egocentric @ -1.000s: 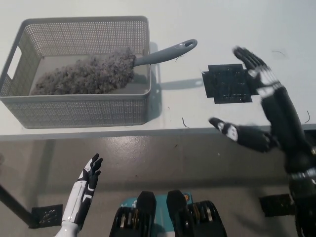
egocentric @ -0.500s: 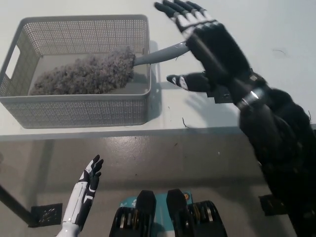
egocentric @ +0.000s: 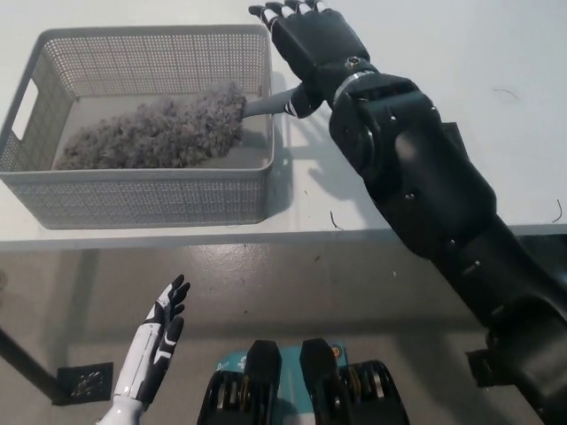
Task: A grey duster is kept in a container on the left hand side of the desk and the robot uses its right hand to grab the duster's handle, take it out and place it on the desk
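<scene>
I'm watching the black right hand (egocentric: 312,42) sliding left over the handle (egocentric: 266,105) of the fluffy grey duster (egocentric: 155,133), fingers spread, white left hand (egocentric: 161,336) idling open.

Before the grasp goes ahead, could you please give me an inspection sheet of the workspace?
Surface: white desk, front edge in view.
Job's things: grey duster lies in the mesh basket at the desk's left; its handle sticks out over the right rim.
Clutter: thin dark strands on the desk.
Hands: right hand spread open over the handle, not closed; left hand open, low, below the desk edge.
Cables: nothing seen.
Surroundings: grey floor with a black square.
</scene>
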Controlling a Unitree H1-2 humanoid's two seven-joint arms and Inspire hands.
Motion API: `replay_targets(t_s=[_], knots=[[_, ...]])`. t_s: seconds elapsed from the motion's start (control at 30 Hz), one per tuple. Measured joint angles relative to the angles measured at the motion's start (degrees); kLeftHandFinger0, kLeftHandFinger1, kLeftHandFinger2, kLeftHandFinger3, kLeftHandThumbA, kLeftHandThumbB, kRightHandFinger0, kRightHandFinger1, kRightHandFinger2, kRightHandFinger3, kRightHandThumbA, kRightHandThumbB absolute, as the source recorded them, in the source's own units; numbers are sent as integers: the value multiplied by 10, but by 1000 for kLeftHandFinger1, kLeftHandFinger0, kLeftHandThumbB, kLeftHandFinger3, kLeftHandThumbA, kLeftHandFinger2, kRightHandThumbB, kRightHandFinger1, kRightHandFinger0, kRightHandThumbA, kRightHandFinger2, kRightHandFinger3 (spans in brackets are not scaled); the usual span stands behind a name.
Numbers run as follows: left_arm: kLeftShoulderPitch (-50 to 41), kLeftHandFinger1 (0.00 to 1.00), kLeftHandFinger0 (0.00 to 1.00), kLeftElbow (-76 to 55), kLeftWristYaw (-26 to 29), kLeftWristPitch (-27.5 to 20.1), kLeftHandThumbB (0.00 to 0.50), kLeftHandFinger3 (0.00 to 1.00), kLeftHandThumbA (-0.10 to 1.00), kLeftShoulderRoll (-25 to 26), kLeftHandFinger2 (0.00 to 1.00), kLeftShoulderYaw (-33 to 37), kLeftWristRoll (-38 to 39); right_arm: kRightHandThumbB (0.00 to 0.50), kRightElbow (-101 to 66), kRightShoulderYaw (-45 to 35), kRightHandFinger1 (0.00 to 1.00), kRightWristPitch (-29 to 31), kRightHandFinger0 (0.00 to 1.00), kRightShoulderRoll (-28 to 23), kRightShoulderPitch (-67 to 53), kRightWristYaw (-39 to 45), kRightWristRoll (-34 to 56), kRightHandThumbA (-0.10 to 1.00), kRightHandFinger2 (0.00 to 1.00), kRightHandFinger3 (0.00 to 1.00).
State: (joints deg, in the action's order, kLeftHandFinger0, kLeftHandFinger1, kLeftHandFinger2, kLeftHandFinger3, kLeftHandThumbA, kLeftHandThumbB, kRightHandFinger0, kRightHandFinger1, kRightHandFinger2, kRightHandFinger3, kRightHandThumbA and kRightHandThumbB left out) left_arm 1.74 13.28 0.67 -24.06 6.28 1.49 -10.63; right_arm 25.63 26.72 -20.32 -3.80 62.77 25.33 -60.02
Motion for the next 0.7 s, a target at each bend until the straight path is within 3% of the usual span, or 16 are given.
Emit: replay_targets(t_s=[0.6,0.7], knots=[[19,1000,1000,9,-6,-2,208,1000,1000,9,1000,22,-4,500,116,5,1000,-35,1000,10,6,-14,15,908,1000,1000],[19,1000,1000,9,-10,-2,192,1000,1000,12,1000,27,-6,500,138,4,1000,-34,1000,16,8,-25,21,907,1000,1000]])
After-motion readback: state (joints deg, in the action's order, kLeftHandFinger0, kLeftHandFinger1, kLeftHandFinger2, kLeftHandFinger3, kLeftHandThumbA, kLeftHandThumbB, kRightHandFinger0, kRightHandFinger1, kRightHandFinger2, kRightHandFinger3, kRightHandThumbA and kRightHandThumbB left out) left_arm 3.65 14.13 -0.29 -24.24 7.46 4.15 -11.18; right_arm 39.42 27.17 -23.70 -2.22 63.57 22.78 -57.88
